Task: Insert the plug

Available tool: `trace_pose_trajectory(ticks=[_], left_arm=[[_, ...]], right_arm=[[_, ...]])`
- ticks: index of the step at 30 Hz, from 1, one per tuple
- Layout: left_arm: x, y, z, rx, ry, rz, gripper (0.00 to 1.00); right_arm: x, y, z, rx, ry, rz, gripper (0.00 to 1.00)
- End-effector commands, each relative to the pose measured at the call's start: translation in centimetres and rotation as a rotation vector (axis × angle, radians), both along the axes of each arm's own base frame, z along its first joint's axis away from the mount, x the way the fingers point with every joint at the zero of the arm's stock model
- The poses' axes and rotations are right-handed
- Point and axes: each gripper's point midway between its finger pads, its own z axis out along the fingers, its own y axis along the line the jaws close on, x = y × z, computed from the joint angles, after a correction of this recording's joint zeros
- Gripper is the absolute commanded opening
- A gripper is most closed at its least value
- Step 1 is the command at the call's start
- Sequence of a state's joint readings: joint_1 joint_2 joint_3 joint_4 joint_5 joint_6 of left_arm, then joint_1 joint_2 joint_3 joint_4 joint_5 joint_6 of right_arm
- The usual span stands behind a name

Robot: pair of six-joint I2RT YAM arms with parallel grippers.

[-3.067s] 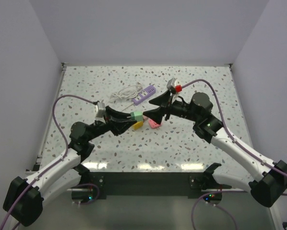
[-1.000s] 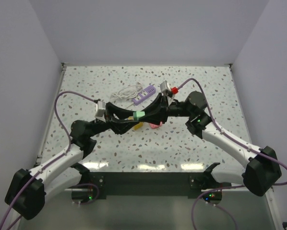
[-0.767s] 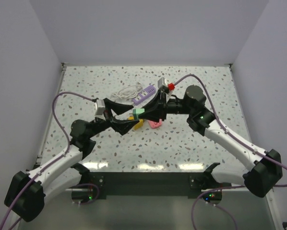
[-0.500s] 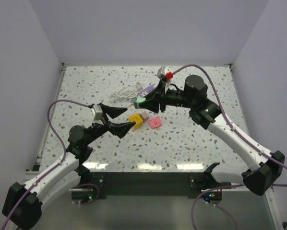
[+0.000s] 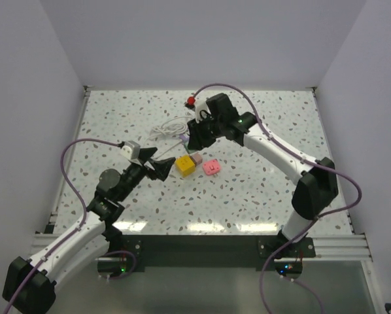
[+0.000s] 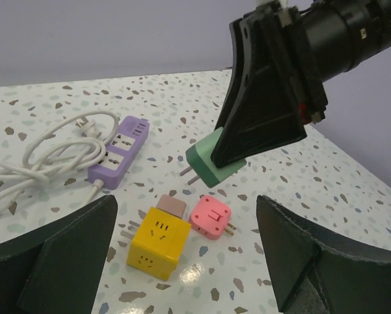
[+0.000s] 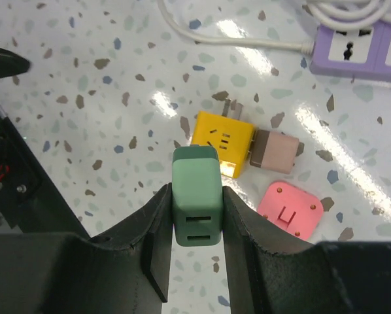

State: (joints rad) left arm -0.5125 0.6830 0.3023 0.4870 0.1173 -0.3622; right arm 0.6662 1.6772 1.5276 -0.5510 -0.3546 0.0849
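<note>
Plug (image 6: 213, 165), green, is clamped in the right gripper (image 7: 195, 226) above the table, prongs slanting down toward the purple strip (image 6: 120, 149), which lies flat nearby, sockets up. Left gripper (image 5: 163, 167) hangs wide open, farther from the strip.

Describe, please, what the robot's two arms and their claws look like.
The left arm and right arm have white links and black joints, each with a looping purple cable. The left claw and right claw each carry two broad, black, wedge-shaped fingers. A small red part sits by the right wrist.
</note>
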Motion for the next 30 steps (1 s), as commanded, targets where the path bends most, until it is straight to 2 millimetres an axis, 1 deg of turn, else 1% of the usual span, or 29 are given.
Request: trace_pose_trajectory(ticks=[1, 2, 3, 4, 5, 6, 7, 8, 12, 13, 14, 15, 18, 22, 26, 30], left_arm=[[0.8, 1.3, 0.6, 0.023, -0.027, 0.077, 0.93], [0.8, 1.3, 0.5, 0.025, -0.026, 0.080, 0.93], [0.9, 1.5, 0.5, 0.025, -0.024, 0.091, 0.93], [0.9, 1.5, 0.3, 0.029, -0.021, 0.094, 0.93], [1.0, 1.6, 0.4, 0.030, -0.022, 0.097, 0.93], [1.0, 1.6, 0.2, 0.032, -0.018, 0.100, 0.93], [1.0, 1.7, 0.3, 0.032, -0.017, 0.103, 0.93], [1.0, 1.7, 0.1, 0.033, -0.015, 0.102, 0.93], [1.0, 1.7, 0.1, 0.036, -0.013, 0.105, 0.93], [1.1, 1.7, 0.1, 0.037, -0.014, 0.105, 0.93], [1.1, 1.7, 0.0, 0.038, -0.013, 0.104, 0.93], [1.1, 1.6, -0.1, 0.039, -0.011, 0.102, 0.93], [1.2, 1.5, -0.2, 0.044, -0.007, 0.097, 0.93], [1.1, 1.3, -0.2, 0.043, -0.007, 0.090, 0.93], [1.2, 1.3, -0.4, 0.046, -0.003, 0.086, 0.94], [1.2, 1.2, -0.4, 0.046, -0.003, 0.083, 0.94]], right_arm=[[0.6, -0.6, -0.6, -0.111, 0.023, -0.032, 0.00], [0.8, -0.3, -1.3, -0.130, 0.037, -0.030, 0.00], [0.5, -0.4, -2.0, -0.165, 0.061, -0.022, 0.00], [0.8, -0.2, -3.8, -0.206, 0.090, -0.021, 0.00], [1.0, 0.4, -3.7, -0.221, 0.077, -0.022, 0.00], [1.0, 0.3, -4.2, -0.248, 0.092, -0.022, 0.00], [1.4, 0.9, -5.1, -0.268, 0.102, -0.021, 0.00], [1.3, 1.1, -5.5, -0.287, 0.110, -0.013, 0.00], [1.8, 1.2, -6.9, -0.346, 0.130, -0.031, 0.00], [1.8, 1.3, -6.9, -0.348, 0.132, -0.029, 0.00], [1.8, 1.4, -7.7, -0.364, 0.147, -0.027, 0.00], [1.7, 1.0, -8.1, -0.389, 0.156, -0.030, 0.00], [1.5, 1.1, -9.0, -0.428, 0.167, -0.030, 0.00], [2.0, 0.8, -8.9, -0.444, 0.149, -0.059, 0.00], [2.0, 0.7, -9.0, -0.457, 0.152, -0.061, 0.00], [1.5, 1.1, -9.3, -0.463, 0.161, -0.048, 0.00]])
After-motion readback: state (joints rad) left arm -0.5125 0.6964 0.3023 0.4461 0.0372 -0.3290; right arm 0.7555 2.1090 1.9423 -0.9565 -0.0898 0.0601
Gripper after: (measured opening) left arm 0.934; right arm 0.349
